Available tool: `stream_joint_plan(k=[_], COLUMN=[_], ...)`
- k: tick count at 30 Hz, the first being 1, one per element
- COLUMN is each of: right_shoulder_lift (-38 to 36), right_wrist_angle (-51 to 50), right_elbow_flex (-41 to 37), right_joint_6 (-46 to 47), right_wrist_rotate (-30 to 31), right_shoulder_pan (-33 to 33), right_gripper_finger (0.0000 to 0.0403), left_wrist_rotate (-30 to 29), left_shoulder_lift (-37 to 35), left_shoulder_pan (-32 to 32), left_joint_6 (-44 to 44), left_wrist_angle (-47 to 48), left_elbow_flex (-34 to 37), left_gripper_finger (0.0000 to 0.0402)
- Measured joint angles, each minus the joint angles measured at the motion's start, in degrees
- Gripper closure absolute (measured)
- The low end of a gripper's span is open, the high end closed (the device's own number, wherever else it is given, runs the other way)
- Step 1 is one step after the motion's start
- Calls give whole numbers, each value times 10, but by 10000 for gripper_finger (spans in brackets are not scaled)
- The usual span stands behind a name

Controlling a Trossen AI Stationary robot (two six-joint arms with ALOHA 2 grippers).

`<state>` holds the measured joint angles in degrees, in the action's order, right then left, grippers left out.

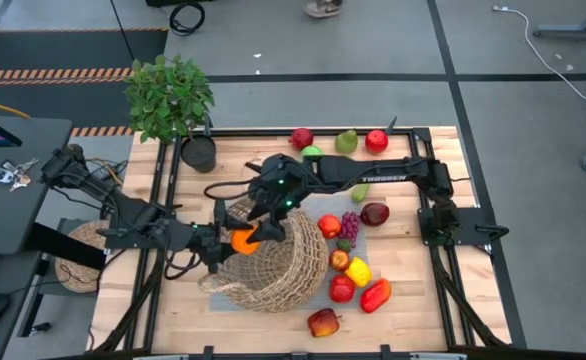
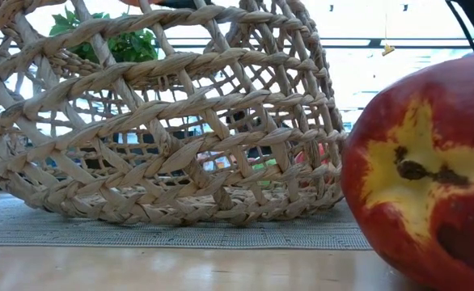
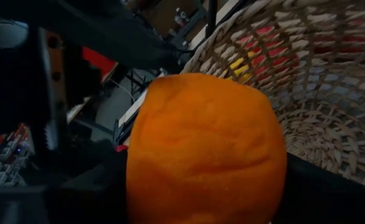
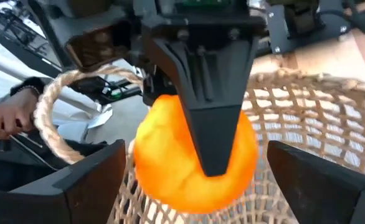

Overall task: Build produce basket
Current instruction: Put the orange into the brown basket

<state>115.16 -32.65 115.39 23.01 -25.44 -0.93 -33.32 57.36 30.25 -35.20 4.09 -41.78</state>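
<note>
The orange sits at the mouth of the basket, just over its rim, with the left gripper closed on it: in the right wrist view one dark left finger lies straight down the front of the fruit. The right gripper hangs close by with its fingers spread wide on either side of the orange, touching nothing. The orange looks light and firm, with a pebbled skin that should not slip easily. Being round, it is best held across its widest part, as it is held here, and it will probably roll once let go. The basket is an open, loose wicker weave with thin looped handles. It is likely light and springy enough to shift or tip if pushed, and in the low view it leans to one side on a grey mat. It would be safer to steady it by the rim than by a handle. Its inside appears empty in the left wrist view and through the weave in the low view. The rest of the produce is out on the tabletop — purple grapes, a red and yellow peach, and red, green and yellow pieces beside and beyond the basket. The grapes look like the most fragile piece.
</note>
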Motion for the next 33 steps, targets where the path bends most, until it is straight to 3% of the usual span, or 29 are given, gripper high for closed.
stream_joint_plan(k=[14,23,33], right_shoulder_lift=[-107,-152,-157], right_wrist_angle=[-156,-231,-281], right_elbow_flex=[0,0,0], right_joint_6=[-52,-54,-61], right_wrist_rotate=[172,322,430], right_shoulder_pan=[-16,-62,-122], right_gripper_finger=[11,11,11], left_wrist_rotate=[-5,-14,-7], left_shoulder_lift=[0,12,90], left_shoulder_pan=[-19,-71,-83], left_joint_6=[-2,-143,-287], left_wrist_angle=[0,-2,-45], left_elbow_flex=[0,0,0], left_gripper_finger=[136,133,132])
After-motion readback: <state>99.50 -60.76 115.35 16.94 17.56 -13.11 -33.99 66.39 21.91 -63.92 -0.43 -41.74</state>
